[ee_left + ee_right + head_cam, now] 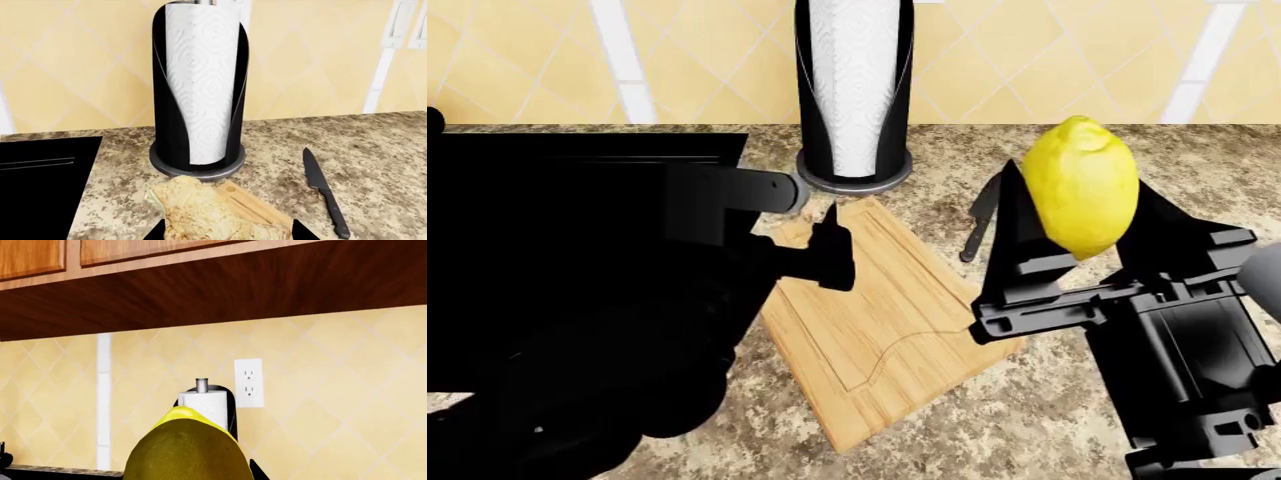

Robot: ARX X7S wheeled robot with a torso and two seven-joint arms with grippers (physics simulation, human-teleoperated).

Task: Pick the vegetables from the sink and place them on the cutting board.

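Gripping lemon [1078, 186] between right fingers [1021, 262] | ginger [207, 212] between left fingers [155, 233]

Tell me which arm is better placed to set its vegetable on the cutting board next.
Left, likely. The left gripper holds the ginger right over the cutting board. The right gripper holds the lemon raised off the board's right edge, near the knife.
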